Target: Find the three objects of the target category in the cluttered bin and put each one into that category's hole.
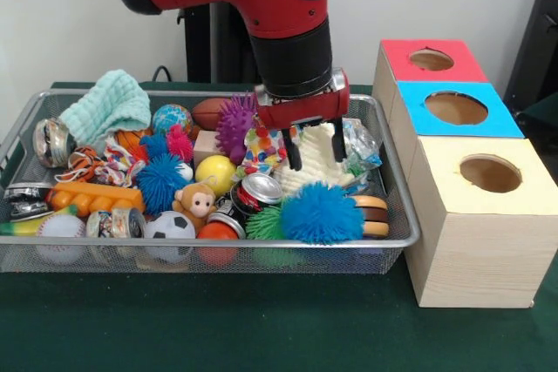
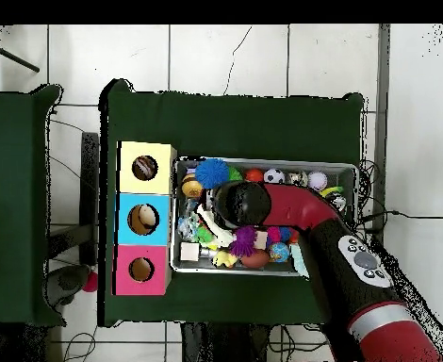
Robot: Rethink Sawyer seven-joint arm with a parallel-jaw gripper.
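Directly over the wire bin (image 1: 397, 215), spread fingers (image 1: 290, 152) straddle a fluffy cream-white cloth (image 1: 316, 163).

The big red and black arm (image 1: 261, 6) reaches down from above with its wrist pointing straight down, and the gripper (image 1: 314, 152) hangs low with its two black fingers (image 1: 295, 152) spread apart.

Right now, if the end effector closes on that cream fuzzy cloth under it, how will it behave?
The cream cloth looks soft and crumpled, so probably floppy and light. It lies among clutter, so it may drag the crinkly wrapper beside it. The end effector straddles it, open.
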